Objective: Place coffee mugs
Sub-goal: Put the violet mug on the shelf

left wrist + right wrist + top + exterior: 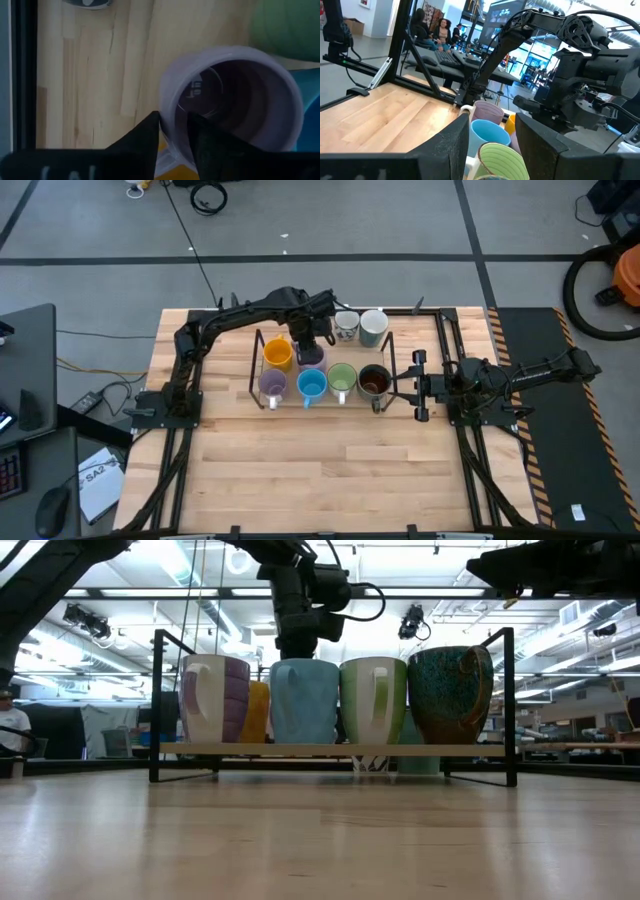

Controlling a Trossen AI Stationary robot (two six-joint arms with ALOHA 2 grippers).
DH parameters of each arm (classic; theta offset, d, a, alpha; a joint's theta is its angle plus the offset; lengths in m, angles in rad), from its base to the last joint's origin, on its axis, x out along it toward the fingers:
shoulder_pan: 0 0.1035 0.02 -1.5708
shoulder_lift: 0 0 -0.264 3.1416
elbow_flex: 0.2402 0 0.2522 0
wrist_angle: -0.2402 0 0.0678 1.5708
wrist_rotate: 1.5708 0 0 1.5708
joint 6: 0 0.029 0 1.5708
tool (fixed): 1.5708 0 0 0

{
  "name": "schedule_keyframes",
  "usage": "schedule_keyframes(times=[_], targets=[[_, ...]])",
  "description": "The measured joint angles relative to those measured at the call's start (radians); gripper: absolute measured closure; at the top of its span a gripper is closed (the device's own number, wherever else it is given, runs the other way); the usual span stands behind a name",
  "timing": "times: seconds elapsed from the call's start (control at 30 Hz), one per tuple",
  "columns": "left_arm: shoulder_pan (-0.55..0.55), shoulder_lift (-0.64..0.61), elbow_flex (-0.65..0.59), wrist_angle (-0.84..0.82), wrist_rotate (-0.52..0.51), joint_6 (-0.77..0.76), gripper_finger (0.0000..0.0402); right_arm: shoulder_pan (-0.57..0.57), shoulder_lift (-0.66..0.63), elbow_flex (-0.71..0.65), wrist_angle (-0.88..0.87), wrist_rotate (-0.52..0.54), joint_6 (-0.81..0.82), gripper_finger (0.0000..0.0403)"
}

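From above, the left gripper (311,340) reaches out over the black wire rack (256,358) and sits on a lavender mug (311,357) in the far row, just right of the orange mug (278,354). The near row holds a second lavender mug (272,386), a blue mug (311,385), a light green mug (342,379) and a dark brown mug (374,382). A white patterned mug (346,327) and a pale grey mug (373,326) stand on the wooden table (320,470) just beyond the rack, probably waiting their turn. The right gripper (398,383) waits just right of the dark brown mug, its fingers spread.

At table height, the near row stands upright on the rack's pale shelf, mugs side by side: glossy, rounded ceramic, the dark one mottled with a speckled glaze. The left arm comes down behind the blue mug.

In the left wrist view, the two dark fingers (142,135) straddle the lavender mug's rim, one inside the bowl and one outside, closing on the wall (a rim pinch keeps the mug upright while it is set down). The rim is thick, smooth and round.

The right wrist view looks along the near row from its end, green rim nearest, then blue, then lavender.
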State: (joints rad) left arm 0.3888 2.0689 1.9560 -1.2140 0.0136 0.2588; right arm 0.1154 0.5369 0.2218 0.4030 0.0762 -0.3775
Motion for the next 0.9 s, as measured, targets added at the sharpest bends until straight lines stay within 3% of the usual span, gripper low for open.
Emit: schedule_keyframes(times=[0.37,0.9], targets=[[-0.006,0.000,0.000,0.001,-0.008,0.032,0.0356,0.000,0.000,0.000,0.000,0.000,0.000,0.0236],[-0.008,0.000,0.000,0.009,-0.049,0.042,0.0342,0.000,0.000,0.000,0.000,0.000,0.000,0.0236]])
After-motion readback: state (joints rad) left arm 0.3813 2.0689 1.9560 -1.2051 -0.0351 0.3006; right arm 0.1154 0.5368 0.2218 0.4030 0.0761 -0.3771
